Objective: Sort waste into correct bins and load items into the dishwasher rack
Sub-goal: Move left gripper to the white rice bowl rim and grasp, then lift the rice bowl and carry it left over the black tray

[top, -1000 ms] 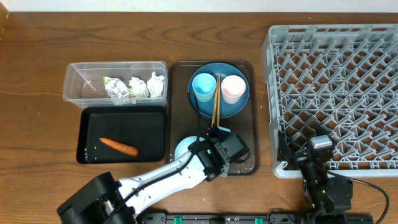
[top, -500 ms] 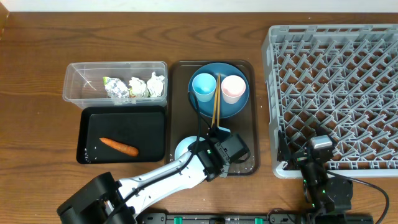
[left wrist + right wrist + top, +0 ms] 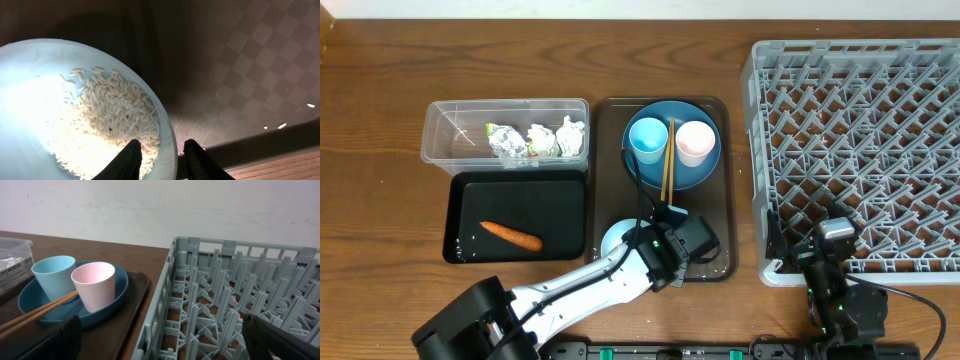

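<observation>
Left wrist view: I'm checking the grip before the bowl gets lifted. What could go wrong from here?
1. The left gripper is part open around one spot on the bowl's rim, so the bowl may tilt or slip when lifted.
2. The loose rice lies heaped toward that rim and could spill onto the brown tray beneath.

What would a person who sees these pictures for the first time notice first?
The large grey dishwasher rack fills the right side. Near the front, the left hand is part open around the rim of the white bowl, with rice inside. An orange carrot lies in the black tray at the left.
</observation>
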Robot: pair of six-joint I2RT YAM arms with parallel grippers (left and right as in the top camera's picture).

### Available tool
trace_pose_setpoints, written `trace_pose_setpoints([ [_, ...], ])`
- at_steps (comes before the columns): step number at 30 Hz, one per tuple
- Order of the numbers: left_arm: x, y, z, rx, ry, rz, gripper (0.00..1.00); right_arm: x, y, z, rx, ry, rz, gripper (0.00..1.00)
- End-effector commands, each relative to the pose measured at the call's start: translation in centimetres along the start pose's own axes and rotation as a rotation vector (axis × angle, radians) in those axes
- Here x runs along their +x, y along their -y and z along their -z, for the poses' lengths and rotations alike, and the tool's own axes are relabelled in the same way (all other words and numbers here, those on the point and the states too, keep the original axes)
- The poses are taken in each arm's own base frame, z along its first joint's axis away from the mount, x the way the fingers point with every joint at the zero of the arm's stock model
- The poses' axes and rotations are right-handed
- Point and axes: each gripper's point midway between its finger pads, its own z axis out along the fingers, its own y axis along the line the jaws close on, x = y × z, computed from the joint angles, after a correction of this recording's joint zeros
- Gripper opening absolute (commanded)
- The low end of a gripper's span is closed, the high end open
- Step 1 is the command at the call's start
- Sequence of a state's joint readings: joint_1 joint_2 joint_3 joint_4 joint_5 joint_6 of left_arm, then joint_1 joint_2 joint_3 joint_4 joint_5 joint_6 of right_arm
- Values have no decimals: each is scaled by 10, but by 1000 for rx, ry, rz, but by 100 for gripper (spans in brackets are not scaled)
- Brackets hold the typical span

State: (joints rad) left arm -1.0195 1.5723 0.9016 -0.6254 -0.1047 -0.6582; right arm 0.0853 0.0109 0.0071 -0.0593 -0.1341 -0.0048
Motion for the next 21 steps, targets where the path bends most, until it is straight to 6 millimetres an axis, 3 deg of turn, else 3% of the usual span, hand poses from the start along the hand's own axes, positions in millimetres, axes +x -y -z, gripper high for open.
trace_pose_setpoints([
  [1,6,-6,-6,-31,-13,2,28,1,1,0,5,0,3,99],
  [8,6,-6,-6,-31,-13,2,19,1,1,0,5,0,3,99],
  [21,7,-7,-6,-35,-17,1,19,1,1,0,5,0,3,99],
])
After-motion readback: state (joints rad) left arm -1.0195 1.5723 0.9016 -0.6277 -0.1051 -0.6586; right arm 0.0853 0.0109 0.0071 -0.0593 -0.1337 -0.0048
